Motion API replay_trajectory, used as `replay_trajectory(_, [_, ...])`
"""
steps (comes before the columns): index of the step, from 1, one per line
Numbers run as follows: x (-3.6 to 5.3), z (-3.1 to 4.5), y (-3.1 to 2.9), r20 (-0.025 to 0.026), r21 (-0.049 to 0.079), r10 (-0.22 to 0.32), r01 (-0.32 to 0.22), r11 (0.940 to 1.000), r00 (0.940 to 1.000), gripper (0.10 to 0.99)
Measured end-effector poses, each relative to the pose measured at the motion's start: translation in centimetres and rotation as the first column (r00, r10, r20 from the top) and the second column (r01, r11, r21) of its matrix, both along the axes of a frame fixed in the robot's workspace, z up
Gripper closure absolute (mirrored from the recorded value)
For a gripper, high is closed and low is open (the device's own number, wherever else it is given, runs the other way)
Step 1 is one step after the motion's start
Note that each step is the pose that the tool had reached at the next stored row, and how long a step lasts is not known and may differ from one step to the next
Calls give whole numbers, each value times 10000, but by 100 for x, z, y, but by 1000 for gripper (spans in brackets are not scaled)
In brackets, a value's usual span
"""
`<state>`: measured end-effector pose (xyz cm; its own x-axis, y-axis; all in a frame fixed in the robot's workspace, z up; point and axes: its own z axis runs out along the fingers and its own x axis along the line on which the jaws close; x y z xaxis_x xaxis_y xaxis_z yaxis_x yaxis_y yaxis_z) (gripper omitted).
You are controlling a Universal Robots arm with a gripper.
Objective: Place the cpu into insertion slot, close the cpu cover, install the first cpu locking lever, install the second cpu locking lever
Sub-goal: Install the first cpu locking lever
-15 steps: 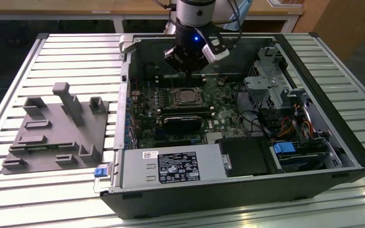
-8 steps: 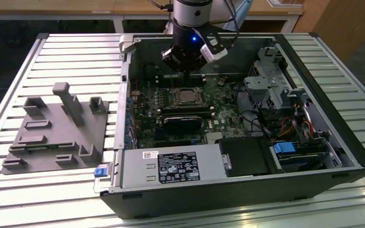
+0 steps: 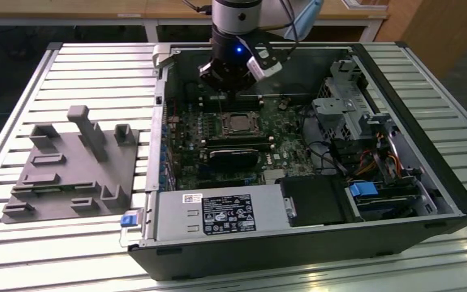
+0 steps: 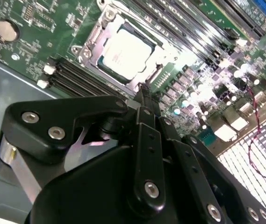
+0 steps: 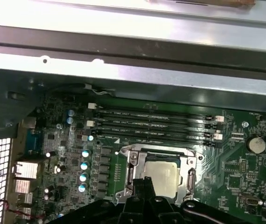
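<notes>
1. CPU (image 3: 235, 123) is seen in the exterior view seated in the insertion slot (image 3: 223, 125) of the green board (image 3: 186, 149), inside the open computer case (image 3: 461, 201) laid on the slatted tabletop (image 3: 71, 67). The hand (image 3: 231, 91) is positioned at 12 o'clock from the chip, and a grey fixture (image 3: 71, 164) is set at 9 o'clock from the case.
2. In the second wrist view, the hand (image 4: 144, 93) is shown with its fingers pressed together and nothing held. Its tip is near the CPU cover (image 4: 94, 42), which is laid flat around the CPU (image 4: 125, 51).
3. In the first wrist view, the hand (image 5: 145, 183) is seen at the edge of the CPU cover (image 5: 135, 168) framing the CPU (image 5: 163, 176), with memory slots (image 5: 151, 123) just beside.
</notes>
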<state>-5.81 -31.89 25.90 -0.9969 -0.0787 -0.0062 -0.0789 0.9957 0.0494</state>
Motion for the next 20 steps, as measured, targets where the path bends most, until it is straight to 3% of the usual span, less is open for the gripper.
replay_trajectory(6, [-35,-1,0,-2,62,1,-1,10000,10000,980])
replay_trajectory(20, [-269,-8,2,26,153,1,-1,9999,10000,980])
